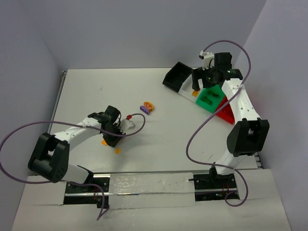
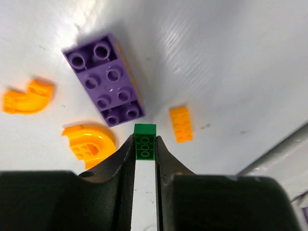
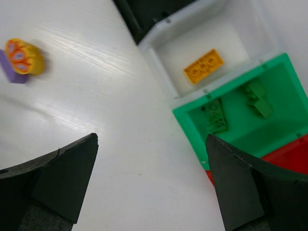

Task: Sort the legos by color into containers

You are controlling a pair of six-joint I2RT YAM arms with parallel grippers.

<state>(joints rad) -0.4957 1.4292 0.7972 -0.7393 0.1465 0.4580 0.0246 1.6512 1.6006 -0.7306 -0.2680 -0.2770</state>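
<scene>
My left gripper [image 2: 145, 144] is shut on a small green brick [image 2: 145, 141], held just above the table. Beyond it lie a purple brick [image 2: 106, 86], two orange curved pieces [image 2: 89, 143] [image 2: 28, 96] and a small orange brick [image 2: 181, 123]. In the top view the left gripper [image 1: 111, 129] is at centre left. My right gripper [image 3: 151, 139] is open and empty, next to the joined bins [image 1: 198, 83]. The white bin [image 3: 192, 43] holds an orange brick [image 3: 203, 65]. The green bin [image 3: 187, 126] holds two green pieces [image 3: 215, 115].
The black bin [image 1: 175, 76] and red bin [image 1: 225, 114] are the ends of the row at the back right. A purple brick with a yellow piece [image 1: 147, 107] lies mid-table. Orange pieces [image 1: 104, 142] lie near the left gripper.
</scene>
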